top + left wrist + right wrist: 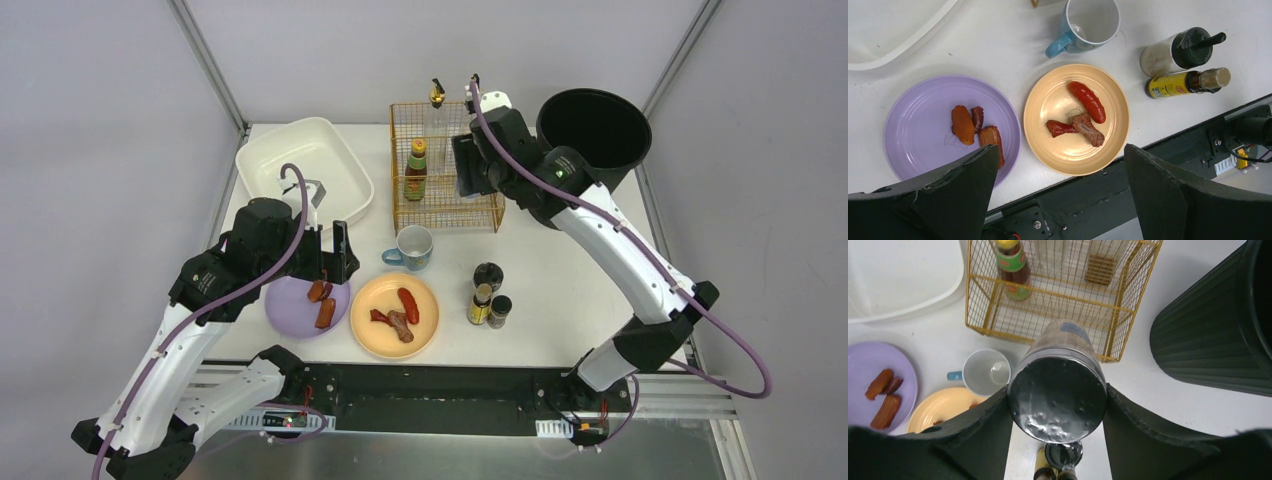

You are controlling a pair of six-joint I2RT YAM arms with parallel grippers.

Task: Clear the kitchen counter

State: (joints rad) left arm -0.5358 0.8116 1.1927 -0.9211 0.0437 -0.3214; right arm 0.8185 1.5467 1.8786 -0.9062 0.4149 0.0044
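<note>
The white kitchen counter point(560, 290) carries a purple plate point(290, 312) with fried pieces point(322, 300), a yellow plate point(420, 335) with a sausage point(408, 303) and meat, a blue mug point(414, 247) and three condiment bottles point(488, 295). My left gripper point(333, 262) is open and empty, hovering between the purple plate point(923, 115) and the yellow plate point(1053, 105). My right gripper point(1057, 405) is shut on a black-lidded jar point(1058, 390), held in the air over the right side of the yellow wire rack point(445, 215).
A white basin point(300, 170) stands at the back left. A black bin point(594, 135) stands at the back right. The wire rack point(1058, 295) holds a red-brown sauce bottle point(1013, 267); a clear oil bottle point(437, 110) rises at its rear.
</note>
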